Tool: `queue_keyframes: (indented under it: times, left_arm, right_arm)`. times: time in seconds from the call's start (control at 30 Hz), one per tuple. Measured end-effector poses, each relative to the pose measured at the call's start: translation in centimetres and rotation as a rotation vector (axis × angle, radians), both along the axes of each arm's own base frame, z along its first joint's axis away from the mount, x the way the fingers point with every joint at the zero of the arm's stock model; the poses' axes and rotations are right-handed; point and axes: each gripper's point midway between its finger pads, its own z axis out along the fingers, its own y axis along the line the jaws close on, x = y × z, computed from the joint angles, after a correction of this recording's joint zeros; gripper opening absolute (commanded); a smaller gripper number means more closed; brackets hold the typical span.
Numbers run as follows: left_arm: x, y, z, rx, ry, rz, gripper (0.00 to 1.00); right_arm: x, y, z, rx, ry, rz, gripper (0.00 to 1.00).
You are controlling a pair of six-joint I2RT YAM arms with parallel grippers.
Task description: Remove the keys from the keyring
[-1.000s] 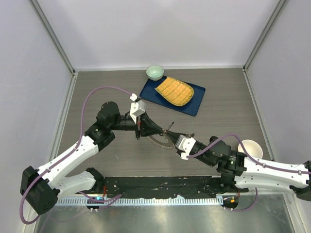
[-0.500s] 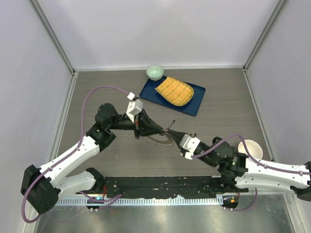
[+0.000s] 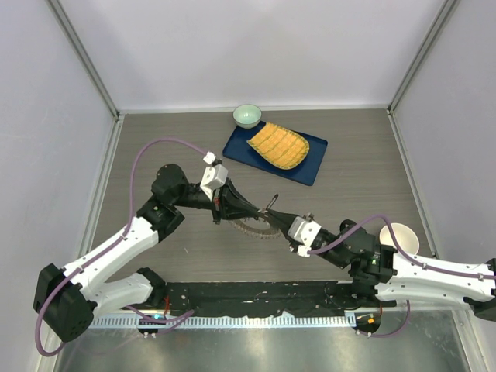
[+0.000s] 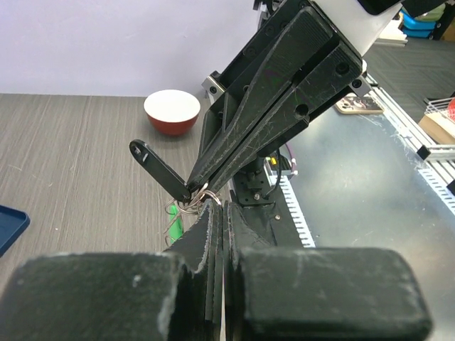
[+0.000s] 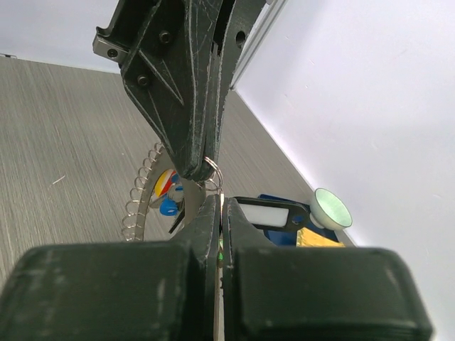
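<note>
Keyring [image 3: 251, 228] just under both hand tips, over mid tabletop [image 3: 356, 155]: thin metal arc fringed with silvery wire loops, with some blue and red plastic. Lifted, not lying. Right hand [image 3: 280, 217] clenched on black key [image 4: 153, 165], flat and stiff, long axis toward far wall. Left hand [image 3: 262, 211] clenched on small wire loop [image 5: 211, 169], tip to tip with right hand. Equally near. Probably best pulled apart along arms' line, sliding key off loop.

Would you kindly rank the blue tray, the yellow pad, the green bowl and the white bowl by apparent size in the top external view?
1. blue tray
2. yellow pad
3. white bowl
4. green bowl; the white one is partly hidden by the right arm.
</note>
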Motion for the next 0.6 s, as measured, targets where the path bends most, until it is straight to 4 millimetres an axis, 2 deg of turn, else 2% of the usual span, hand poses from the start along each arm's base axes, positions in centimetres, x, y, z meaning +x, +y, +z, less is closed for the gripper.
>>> queue_keyframes:
  times: [0.37, 0.6]
  left_arm:
    - [-0.3, 0.4, -1.7, 0.06, -0.065, -0.04, 0.0]
    - [-0.6, 0.6, -2.1, 0.068, -0.089, -0.057, 0.0]
  right_arm:
    - [-0.5, 0.3, -1.0, -0.035, 0.012, 0.031, 0.01]
    - [-0.8, 0.3, -1.3, -0.039, 0.026, 0.048, 0.01]
